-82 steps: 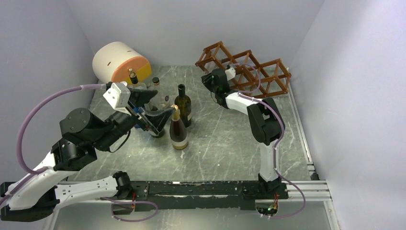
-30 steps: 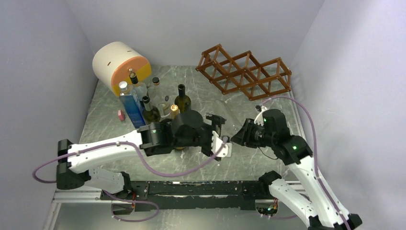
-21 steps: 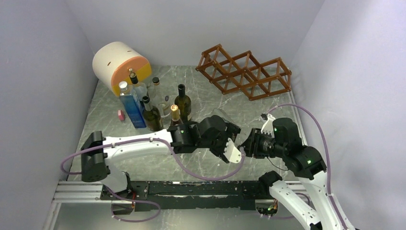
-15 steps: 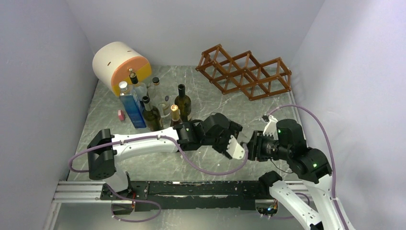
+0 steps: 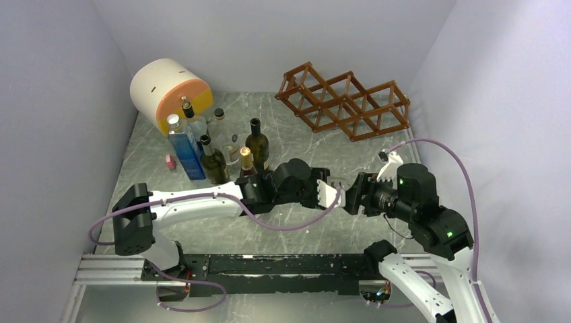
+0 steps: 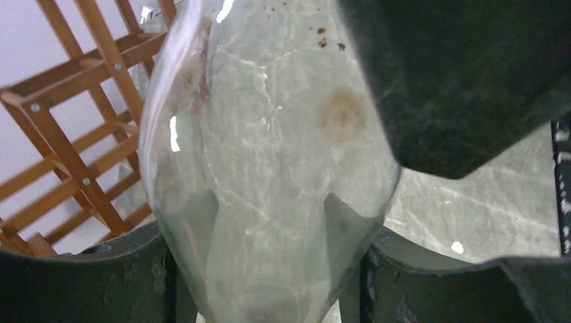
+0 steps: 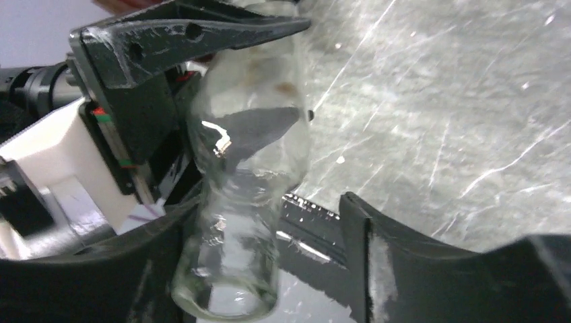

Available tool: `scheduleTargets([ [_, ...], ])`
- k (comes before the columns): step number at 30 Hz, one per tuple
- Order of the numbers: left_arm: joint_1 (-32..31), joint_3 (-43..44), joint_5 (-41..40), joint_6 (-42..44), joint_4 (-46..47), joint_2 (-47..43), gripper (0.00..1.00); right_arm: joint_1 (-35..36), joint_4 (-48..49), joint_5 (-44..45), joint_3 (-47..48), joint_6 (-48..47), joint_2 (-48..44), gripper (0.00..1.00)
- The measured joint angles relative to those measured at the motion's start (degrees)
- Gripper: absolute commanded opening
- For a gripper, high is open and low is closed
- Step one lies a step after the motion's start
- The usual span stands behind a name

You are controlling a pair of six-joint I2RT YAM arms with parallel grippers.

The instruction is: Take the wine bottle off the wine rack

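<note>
The wine bottle (image 6: pixel 269 155) is clear glass and hangs in the air between my two grippers, over the middle of the table. My left gripper (image 6: pixel 266 269) is shut on its wide body, one finger on each side. My right gripper (image 7: pixel 269 222) is open around the bottle's neck (image 7: pixel 236 269): the neck rests against one finger, with a clear gap to the other finger (image 7: pixel 377 256). In the top view the left gripper (image 5: pixel 330 192) and right gripper (image 5: pixel 355 195) meet nose to nose. The reddish-brown wine rack (image 5: pixel 343 101) stands at the back right with its cubbies bare, and also shows behind the bottle (image 6: pixel 67 134).
A white-and-orange cylinder (image 5: pixel 168 87) lies at the back left. Several upright bottles (image 5: pixel 256 145) cluster in front of it, with a blue one (image 5: pixel 180 145) and a small pink thing (image 5: pixel 170 161). Walls close in on three sides.
My left gripper came in open from the left and has shut on the bottle's body. My right gripper, shut on the neck a second ago, has opened. Both have moved well toward the front.
</note>
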Motion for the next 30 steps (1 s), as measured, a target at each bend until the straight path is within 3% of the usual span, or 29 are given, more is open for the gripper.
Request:
scheduleTargets([
  [12,3.1,-1.2,-2.0,-22.1,5.6,-3.8,0.07,0.0,13.3,12.6,0.2,1.1,-0.1,0.74],
  [21,4.0,-1.2,-1.2,-29.4,4.7,-3.9,0.07,0.0,25.7,11.6,0.1,1.8,1.5,0.73],
  [24,4.0,-1.2,0.0,-30.7,4.2,-3.8,0.07,0.0,29.4,11.0,0.0,1.8,3.9,0.61],
  [28,4.1,-1.2,0.9,-32.0,3.9,-3.8,0.07,0.0,34.4,9.5,-1.2,1.8,6.6,0.34],
  [30,4.1,-1.3,1.0,-32.6,3.7,-3.9,0.07,0.0,36.8,8.2,-2.1,1.9,7.6,0.08],
])
